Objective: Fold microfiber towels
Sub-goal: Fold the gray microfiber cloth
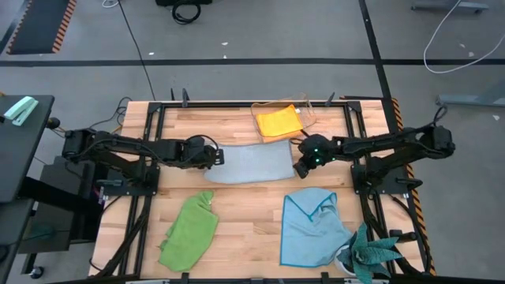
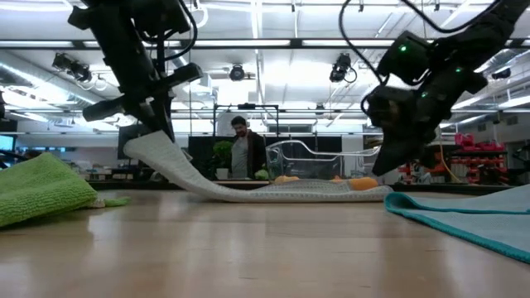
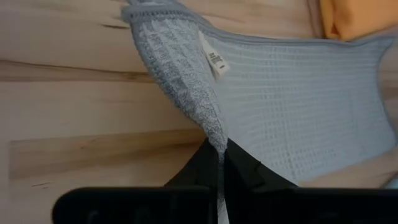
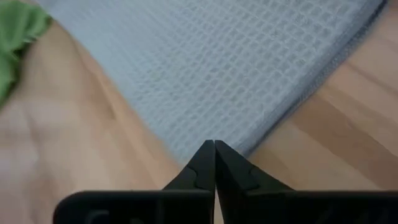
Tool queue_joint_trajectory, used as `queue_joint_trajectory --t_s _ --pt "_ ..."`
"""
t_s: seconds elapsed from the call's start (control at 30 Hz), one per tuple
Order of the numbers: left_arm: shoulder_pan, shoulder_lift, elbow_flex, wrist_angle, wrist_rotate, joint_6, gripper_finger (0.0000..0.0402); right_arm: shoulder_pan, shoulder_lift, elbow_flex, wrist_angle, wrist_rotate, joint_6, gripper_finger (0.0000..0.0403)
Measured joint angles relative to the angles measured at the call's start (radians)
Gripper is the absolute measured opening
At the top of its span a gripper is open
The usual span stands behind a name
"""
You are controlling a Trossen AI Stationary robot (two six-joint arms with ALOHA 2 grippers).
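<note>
Left gripper (image 1: 215, 157) pinches the grey towel (image 1: 251, 164) by the middle of its lifted short edge; its long axis stretches flat toward the right gripper (image 1: 299, 169), whose fingers meet at the far edge.

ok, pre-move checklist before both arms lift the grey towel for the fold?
1. Left gripper pinching the grey towel: ok, the middle of a short edge is clamped and raised off the table.
2. Right gripper holding cloth: cannot tell; it is shut at the towel's edge, but no fabric shows between its tips.
3. Rest of the grey towel flat: ok, it lies spread between the arms.
4. Orange towel separate: ok, it sits in a clear tray beyond the grey towel's far edge.
5. Blue towel and green towel away from the grey one: ok.
</note>
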Motion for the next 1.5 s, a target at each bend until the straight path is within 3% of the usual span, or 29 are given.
queue_joint_trajectory --t_s 0.33,0.6,0.9,1.03,1.33,1.5 --pt "-0.024 0.0 0.001 0.0 0.0 0.004 0.0011 0.023 0.251 0.154 0.014 0.047 -0.081 0.0003" --pt "-0.052 0.0 0.001 0.0 -0.022 0.003 0.0011 0.11 0.395 0.212 0.032 0.068 -0.08 0.0002" --pt "-0.079 -0.001 0.017 0.005 -0.057 -0.01 0.0011 0.216 0.431 0.268 0.032 0.096 -0.038 0.0001" --pt "-0.091 -0.001 0.068 0.013 -0.06 0.035 0.0011 0.22 0.479 0.306 0.034 0.081 -0.038 0.0" --pt "-0.089 0.01 0.103 0.036 -0.019 0.068 0.0011 0.21 0.456 0.339 -0.067 0.111 -0.046 0.0" --pt "-0.069 0.079 0.102 0.176 0.035 0.11 0.0011 0.2 0.453 0.34 -0.088 0.111 -0.046 0.0"
